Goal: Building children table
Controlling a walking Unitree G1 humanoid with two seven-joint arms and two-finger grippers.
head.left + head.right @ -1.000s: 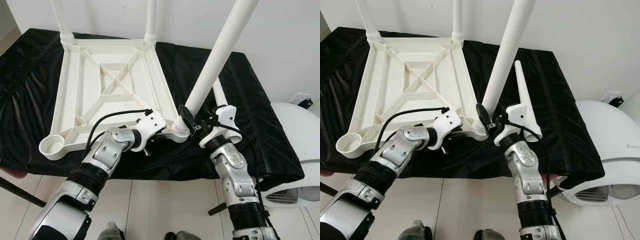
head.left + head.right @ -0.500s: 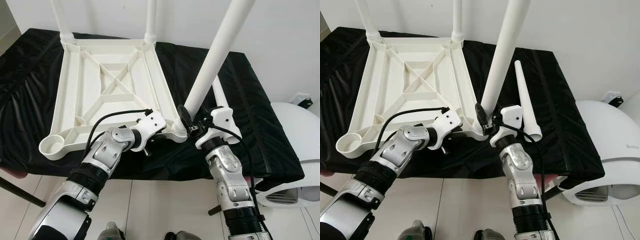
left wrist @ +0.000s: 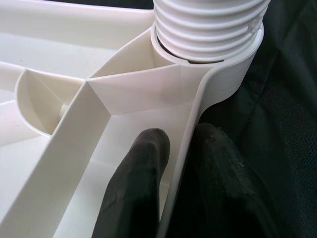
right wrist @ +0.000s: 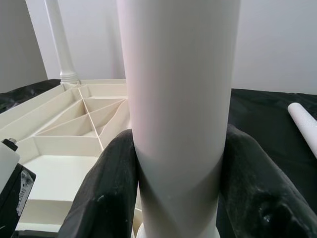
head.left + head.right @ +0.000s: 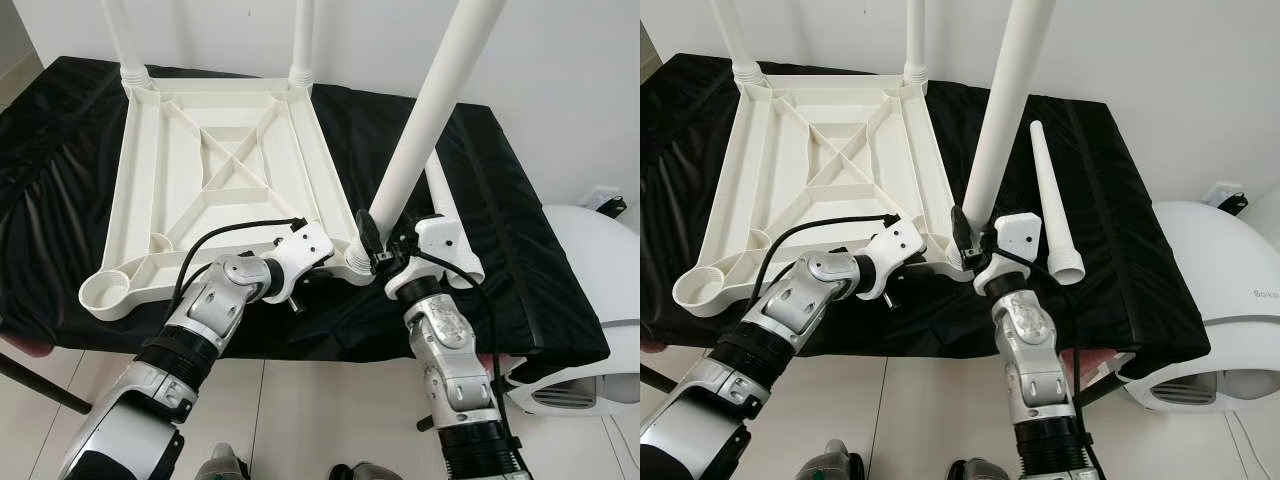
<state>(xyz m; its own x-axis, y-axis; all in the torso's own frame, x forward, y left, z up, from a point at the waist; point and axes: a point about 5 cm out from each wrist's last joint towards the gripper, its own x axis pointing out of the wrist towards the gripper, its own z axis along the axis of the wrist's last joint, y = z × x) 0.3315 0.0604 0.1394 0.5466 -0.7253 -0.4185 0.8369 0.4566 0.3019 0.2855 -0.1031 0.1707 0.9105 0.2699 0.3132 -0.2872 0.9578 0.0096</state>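
My right pincer (image 5: 372,243) gripped the smooth white leg (image 5: 428,110), upright in the near-right socket of the upturned white ribbed frame (image 5: 215,170); my left pincer (image 3: 173,163) pinched the frame's rim beside that socket.

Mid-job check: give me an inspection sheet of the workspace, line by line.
Surface: black cloth over the bench.
Job's things: white tabletop upside down; two far legs fitted; third leg standing in the near right corner socket; loose leg lying on the cloth.
Clutter: nothing seen.
Grippers: left gripper pinching the tabletop's edge rim beside the socket; right gripper clamped on the third leg's base.
Cables: black cable looped over the left wrist.
Surroundings: white wall, tiled floor, white rounded appliance.
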